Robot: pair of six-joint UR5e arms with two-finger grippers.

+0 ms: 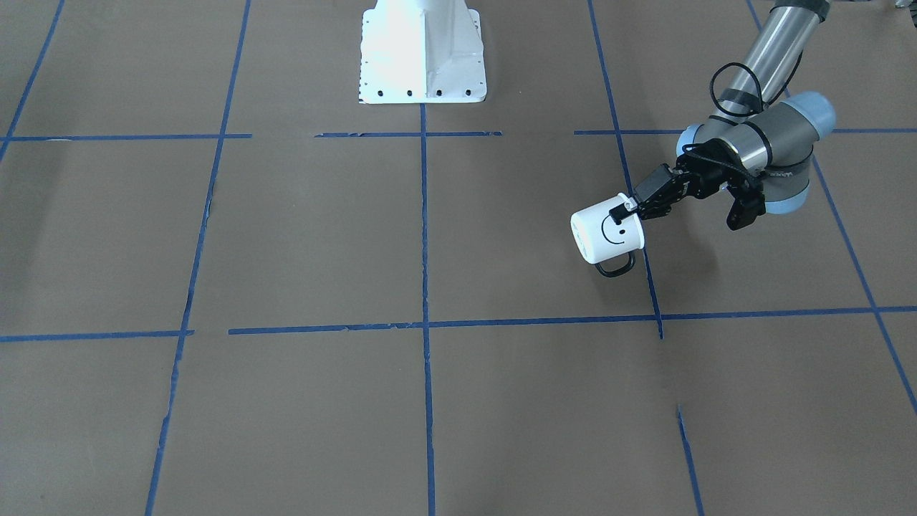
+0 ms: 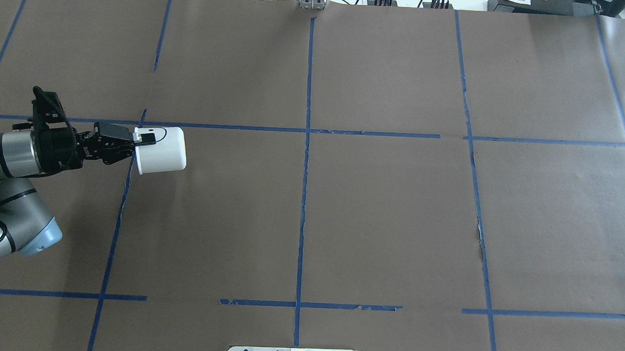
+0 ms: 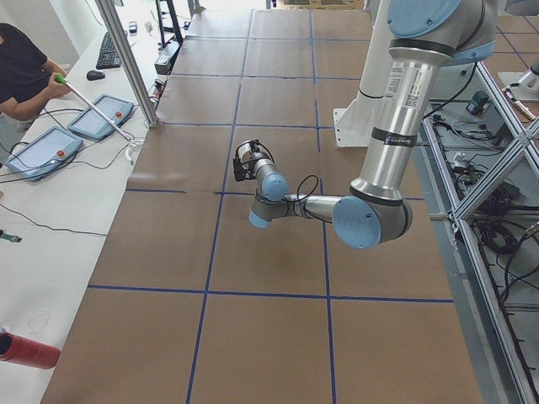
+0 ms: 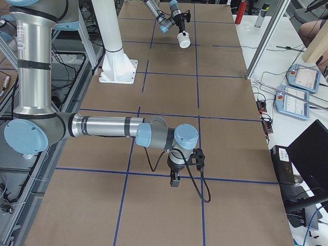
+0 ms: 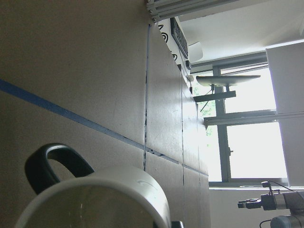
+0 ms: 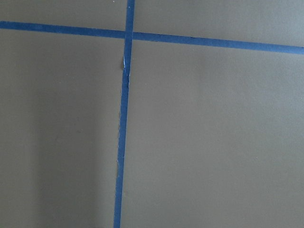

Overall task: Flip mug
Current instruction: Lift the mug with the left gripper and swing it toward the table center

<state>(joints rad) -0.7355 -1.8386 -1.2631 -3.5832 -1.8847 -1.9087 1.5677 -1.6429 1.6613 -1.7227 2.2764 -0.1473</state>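
Note:
The white mug point(image 1: 609, 233) with a black smiley face is held on its side, its dark loop handle point(image 1: 616, 266) pointing towards the operators' side. My left gripper point(image 1: 627, 208) is shut on the mug's rim, one finger inside and one outside. In the overhead view the mug point(image 2: 160, 150) sticks out to the right of the left gripper point(image 2: 144, 136), its base away from the arm. The left wrist view shows the mug's rim and handle point(image 5: 52, 164) close up. My right gripper point(image 4: 174, 179) is held high over the table far from the mug; I cannot tell whether it is open.
The brown paper table has a grid of blue tape lines point(image 2: 306, 143). The white robot base point(image 1: 423, 57) stands at the table's edge. An operator point(image 3: 21, 71) and tablets point(image 3: 101, 118) are at a side bench. A red bottle point(image 3: 29, 349) lies there.

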